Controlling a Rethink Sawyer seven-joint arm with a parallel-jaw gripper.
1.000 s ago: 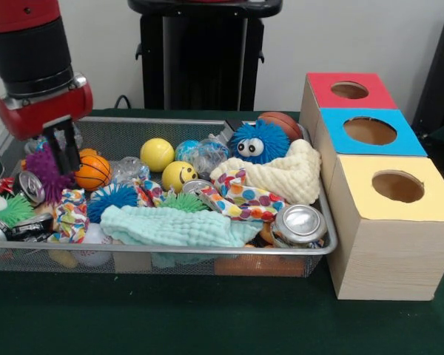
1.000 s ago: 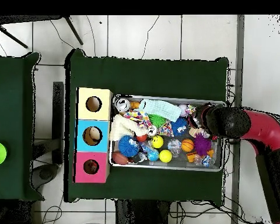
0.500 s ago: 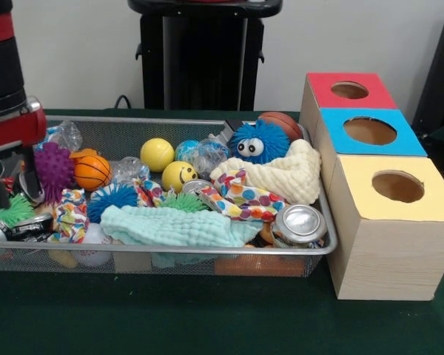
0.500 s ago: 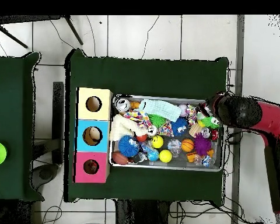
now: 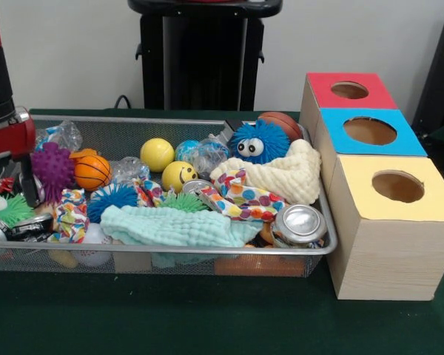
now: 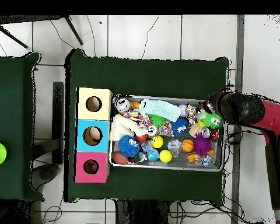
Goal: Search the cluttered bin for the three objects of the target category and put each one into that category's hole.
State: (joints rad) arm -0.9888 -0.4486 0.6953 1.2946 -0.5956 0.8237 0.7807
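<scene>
The wire-mesh bin [image 5: 170, 252] is full of mixed toys, cloths and cans; it also shows in the overhead view [image 6: 165, 169]. My gripper [image 5: 9, 201] hangs open and empty over the bin's left end, above a green spiky ball [image 5: 13, 211]. In the overhead view the gripper [image 6: 212, 109] is at the bin's right end. A green fuzzy toy creature with eyes shows clearly beside the gripper in the overhead view; a small orange patch [image 5: 267, 234] peeks out beside a can. The red-ringed hole [image 5: 349, 90] is the farthest of three boxes right of the bin, and shows in the overhead view [image 6: 91, 167].
A purple spiky ball [image 5: 53, 167] and an orange toy basketball [image 5: 93, 172] lie right of the gripper. A blue fuzzy ball with eyes [image 5: 257, 142], a mint cloth [image 5: 174, 226], a cream cloth [image 5: 285, 174] and cans fill the rest. Blue-ringed [image 5: 370, 131] and yellow-ringed [image 5: 397, 186] holes stand nearer.
The arm has moved from over the purple ball and basketball to the bin's left end in the front view. The purple ball now shows fully.
</scene>
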